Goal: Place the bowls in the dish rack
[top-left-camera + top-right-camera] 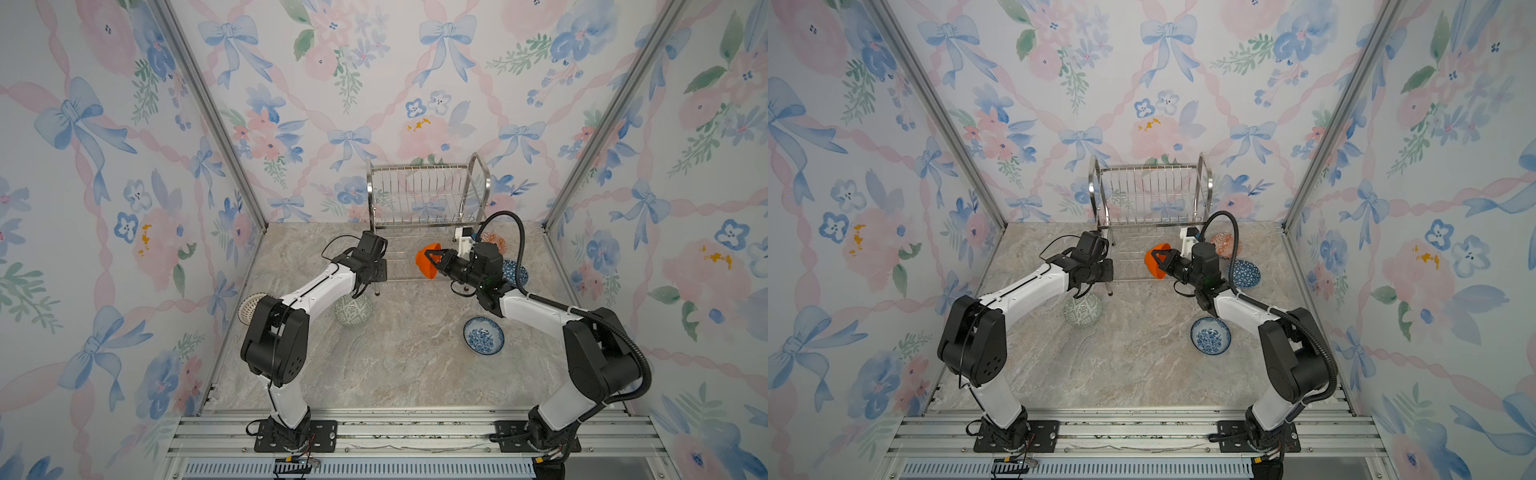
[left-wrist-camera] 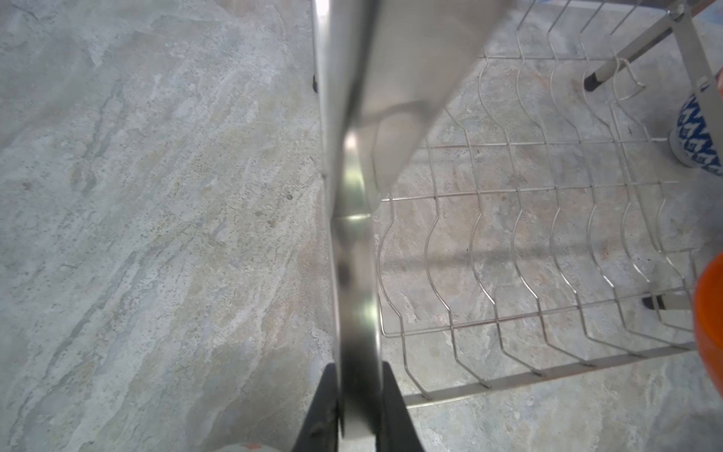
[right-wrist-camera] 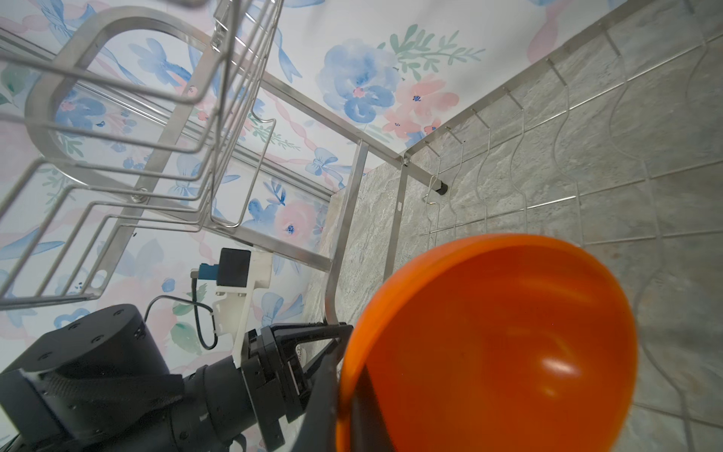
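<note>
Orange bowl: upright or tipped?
Tipped on edge: the right gripper holds the orange bowl by its rim, standing near vertical at the lower shelf of the dish rack. Contact with the wires: cannot tell.

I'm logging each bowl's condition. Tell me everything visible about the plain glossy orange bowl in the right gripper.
The plain glossy orange bowl is small, round, unpatterned and empty. It is tipped on edge, rim pinched by the shut right gripper, at the middle of the steel wire dish rack's lower shelf. Contact with the wires is unclear.
</note>
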Tool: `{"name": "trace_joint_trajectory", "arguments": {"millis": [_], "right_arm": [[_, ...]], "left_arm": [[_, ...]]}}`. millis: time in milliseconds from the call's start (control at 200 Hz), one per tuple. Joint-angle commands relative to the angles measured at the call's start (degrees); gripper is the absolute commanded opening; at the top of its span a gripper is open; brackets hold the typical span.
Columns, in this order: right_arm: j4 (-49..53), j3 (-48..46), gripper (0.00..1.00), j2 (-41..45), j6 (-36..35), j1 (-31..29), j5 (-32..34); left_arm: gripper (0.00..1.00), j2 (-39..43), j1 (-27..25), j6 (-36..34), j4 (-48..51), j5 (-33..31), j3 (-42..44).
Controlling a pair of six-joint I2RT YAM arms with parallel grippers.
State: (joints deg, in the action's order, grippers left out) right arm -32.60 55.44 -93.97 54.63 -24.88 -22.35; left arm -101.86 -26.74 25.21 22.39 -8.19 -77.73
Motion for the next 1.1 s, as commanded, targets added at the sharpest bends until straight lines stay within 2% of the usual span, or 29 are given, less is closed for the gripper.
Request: {"name": "trace_joint_trajectory", "arguments": {"millis": [0,95,605,1090], "right_arm": [[-7.6,-2.1,0.0,2.4,0.0,-0.9,-1.8],[-12.8,-3.6,0.0,0.7,3.0,-1.1,-2.2],[-29.1,-1.9,0.0,-11.1,11.3,-3.2,-1.8],[-29.2,6.5,0.0,-18.5,11.4,-4.1,-2.8]], "left_arm": [[0.04,-1.7,0.5,-5.5,2.4,5.1,-1.8],[0.0,-2.3,0.7,-5.7,2.3,5.8,-1.9],[0.0,-2.1,1.6,-9.0,2.4,7.4,-0.3],[0.0,-2.1,1.5,-11.6,2.3,7.2,0.6]]}}
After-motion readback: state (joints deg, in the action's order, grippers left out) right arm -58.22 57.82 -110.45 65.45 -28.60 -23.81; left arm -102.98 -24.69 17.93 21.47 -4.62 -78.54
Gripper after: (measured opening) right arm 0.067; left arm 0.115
